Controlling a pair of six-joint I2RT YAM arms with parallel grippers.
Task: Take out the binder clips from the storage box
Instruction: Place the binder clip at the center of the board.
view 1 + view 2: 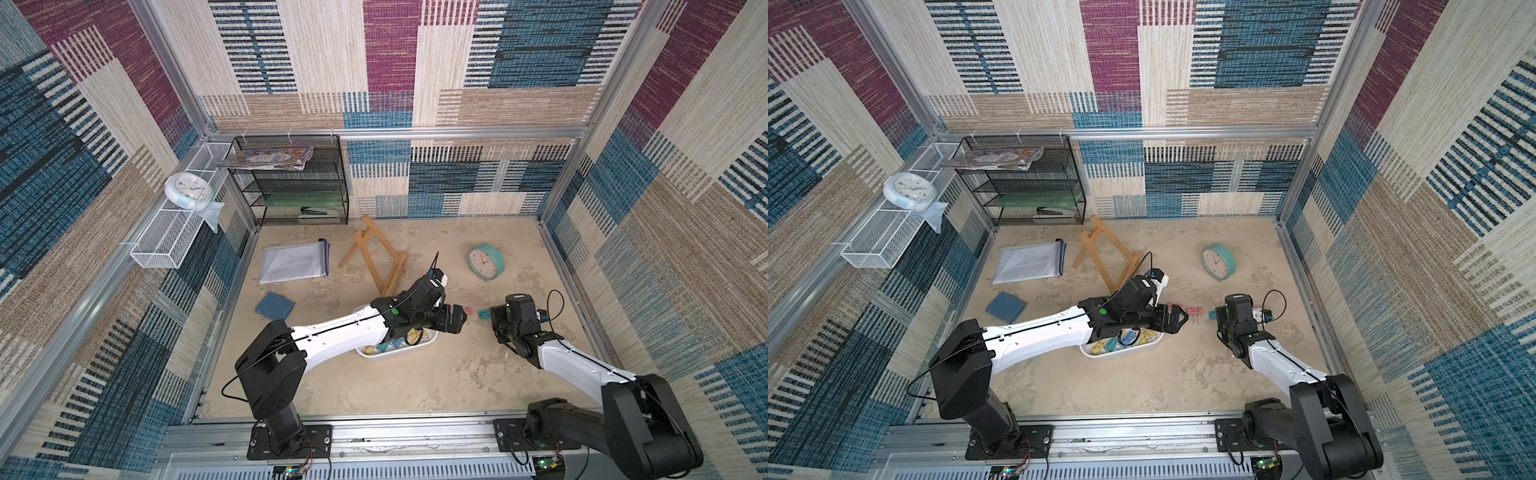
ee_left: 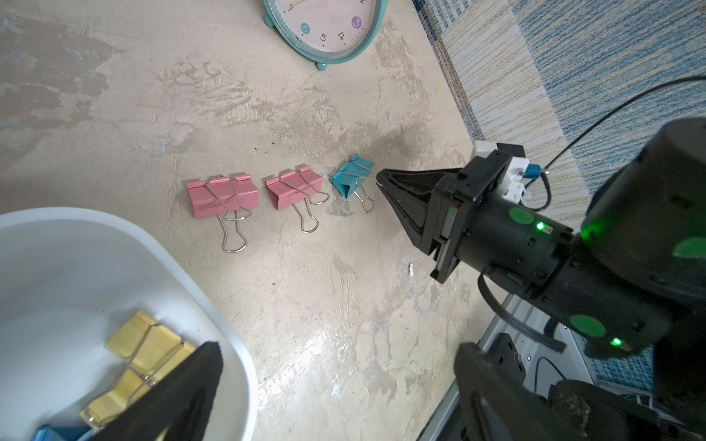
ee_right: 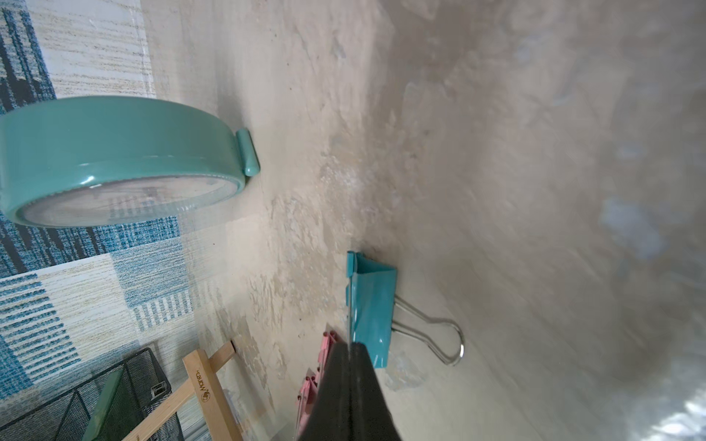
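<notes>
Tabletop — two pink clips, one teal

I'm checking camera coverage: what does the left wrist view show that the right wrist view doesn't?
Only left wrist: the storage box holding yellow clips. Only right wrist: the wooden easel and black mesh rack. Both: the teal clip, pink clips, teal clock, and the right gripper, jaws shut on the teal clip's handle.
</notes>
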